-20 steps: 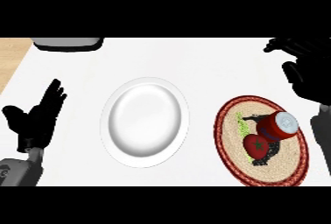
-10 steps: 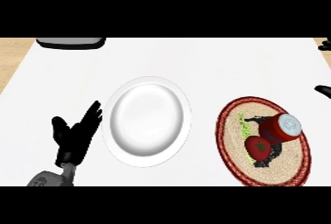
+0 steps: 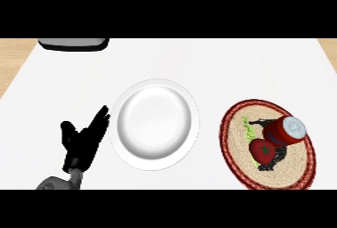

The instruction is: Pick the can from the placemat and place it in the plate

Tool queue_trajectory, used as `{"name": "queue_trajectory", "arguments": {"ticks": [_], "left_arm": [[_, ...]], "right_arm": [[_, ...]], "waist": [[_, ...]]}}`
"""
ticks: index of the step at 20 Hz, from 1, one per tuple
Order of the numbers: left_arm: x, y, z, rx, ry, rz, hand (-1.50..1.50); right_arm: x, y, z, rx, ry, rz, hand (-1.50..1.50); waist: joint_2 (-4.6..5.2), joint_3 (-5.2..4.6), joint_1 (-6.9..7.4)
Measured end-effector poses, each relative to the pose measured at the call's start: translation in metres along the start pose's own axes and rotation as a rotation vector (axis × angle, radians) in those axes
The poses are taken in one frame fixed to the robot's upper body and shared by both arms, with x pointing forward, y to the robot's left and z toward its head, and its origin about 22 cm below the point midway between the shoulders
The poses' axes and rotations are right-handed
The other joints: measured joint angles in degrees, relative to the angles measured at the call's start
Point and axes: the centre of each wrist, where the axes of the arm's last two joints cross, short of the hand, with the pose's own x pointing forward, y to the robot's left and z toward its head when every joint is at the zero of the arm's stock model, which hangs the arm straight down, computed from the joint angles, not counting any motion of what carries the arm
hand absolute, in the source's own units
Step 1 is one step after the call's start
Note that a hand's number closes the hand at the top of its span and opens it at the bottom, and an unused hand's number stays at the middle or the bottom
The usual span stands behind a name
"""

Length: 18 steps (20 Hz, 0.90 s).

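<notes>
The red can [image 3: 284, 132] with a pale silvery lid stands upright on the round woven placemat [image 3: 269, 147], right of the white plate [image 3: 155, 124] on the bench [image 3: 217, 67]. The left hand [image 3: 82, 141] rests beside the plate, fingers straight, holding nothing.

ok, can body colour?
Red, with a pale grey top; the can shows in the head view.

A white counter top [image 3: 197, 62] fills almost the whole view and is evenly lit. On the far left and far right corners a light wooden surface [image 3: 13, 58] shows beside the white top. At the far left edge stands a grey object with a dark rim [image 3: 72, 43], partly cut off.
</notes>
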Motion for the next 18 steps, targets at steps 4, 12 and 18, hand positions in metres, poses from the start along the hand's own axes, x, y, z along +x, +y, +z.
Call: {"name": "queue_trajectory", "arguments": {"ticks": [4,12,18], "left_arm": [[-0.001,-0.005,0.0,0.008,0.003,0.0,0.0],[-0.007,0.006,0.007,0.026,0.008,0.005,0.0],[-0.007,0.002,0.006,0.032,0.019,0.004,0.0]], "right_arm": [[0.01,0.001,-0.006,0.152,0.054,0.155,-1.5],[0.006,0.029,-0.021,0.343,0.091,0.33,-1.5],[-0.003,0.057,-0.026,0.398,0.091,0.371,-1.5]], "waist": [[-0.18,-0.02,-0.29],[-0.63,-0.15,-1.35],[-0.82,-0.11,-1.94]]}}
